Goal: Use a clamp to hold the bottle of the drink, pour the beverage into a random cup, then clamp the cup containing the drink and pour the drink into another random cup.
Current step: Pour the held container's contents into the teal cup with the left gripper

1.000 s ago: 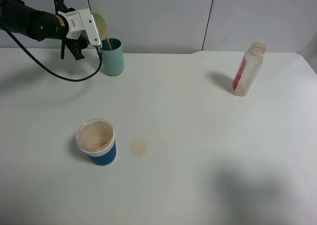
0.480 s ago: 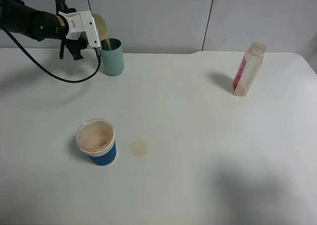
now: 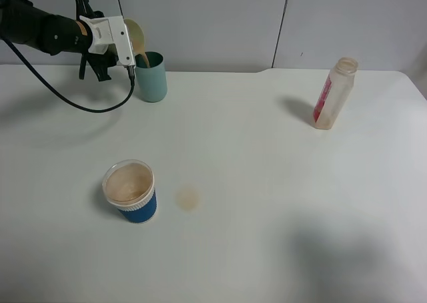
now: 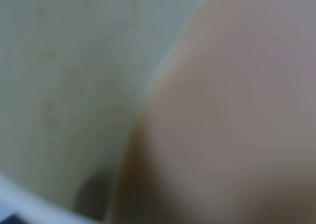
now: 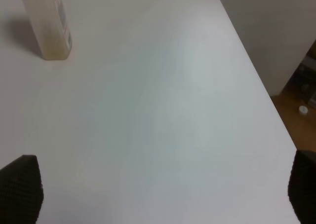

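1. Left tool [image 3: 131, 55]: grey-white housing on a black arm with black cables, far left of the desk [image 3: 267, 169]; clenched on the pale yellow-green cup [image 3: 135, 33], which it holds tipped over the teal cup [image 3: 151, 77]
2. Pale yellow-green cup: tilted steeply, mouth turned down toward the teal cup's opening; the left wrist view is filled, out of focus, by its inner wall [image 4: 74, 76] and the liquid inside
3. Beverage [image 4: 232, 125]: opaque light pinkish-brown; a thin stream of it shows between the tipped cup's lip and the teal cup's mouth in the high view
4. Teal cup: cylindrical, upright on the desk at far left, directly under the tipped cup
5. Blue cup [image 3: 131, 190]: white rim, upright, near left of the desk, well apart from the teal cup; holds pinkish-brown liquid close to the rim
6. Spill mark [image 3: 188, 197]: small round brownish stain on the desk, just right of the blue cup
7. Bottle [image 3: 334, 93]: translucent plastic, red-pink label, wide open neck with no cap; stands at far right, leaning slightly in the high view; a little liquid shows at its base; also seen in the right wrist view [image 5: 47, 21]
8. Right tool [image 5: 163, 194]: released, its two dark fingertips [image 5: 19, 189] set wide apart over bare desk, near the right edge, apart from the bottle; grasps nothing
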Motion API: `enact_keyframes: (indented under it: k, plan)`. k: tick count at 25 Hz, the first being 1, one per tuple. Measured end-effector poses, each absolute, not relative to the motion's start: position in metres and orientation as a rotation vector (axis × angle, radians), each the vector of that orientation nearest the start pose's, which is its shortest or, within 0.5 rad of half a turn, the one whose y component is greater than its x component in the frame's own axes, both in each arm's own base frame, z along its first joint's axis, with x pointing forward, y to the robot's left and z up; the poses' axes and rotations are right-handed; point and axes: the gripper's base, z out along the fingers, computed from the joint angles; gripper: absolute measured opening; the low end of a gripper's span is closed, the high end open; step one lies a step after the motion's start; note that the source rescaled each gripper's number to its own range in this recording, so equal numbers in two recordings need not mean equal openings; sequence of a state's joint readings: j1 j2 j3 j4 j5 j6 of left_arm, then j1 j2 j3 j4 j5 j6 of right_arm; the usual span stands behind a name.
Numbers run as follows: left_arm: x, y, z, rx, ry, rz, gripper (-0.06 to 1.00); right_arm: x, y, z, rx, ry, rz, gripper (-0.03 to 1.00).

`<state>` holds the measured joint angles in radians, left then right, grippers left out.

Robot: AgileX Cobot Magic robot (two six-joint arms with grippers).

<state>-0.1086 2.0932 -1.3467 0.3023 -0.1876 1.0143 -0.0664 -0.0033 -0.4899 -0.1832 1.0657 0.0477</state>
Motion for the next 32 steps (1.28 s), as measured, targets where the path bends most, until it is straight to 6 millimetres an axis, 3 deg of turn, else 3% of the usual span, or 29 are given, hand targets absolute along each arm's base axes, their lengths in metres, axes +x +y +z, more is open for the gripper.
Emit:
enact_keyframes:
  k: [32]
  plan:
    - [0.4652,-0.0573,0.1747,1.454,1.482,0.744,0.01,-0.0061,-0.0141,0.2752,0.125,2.046,-0.231,1.0]
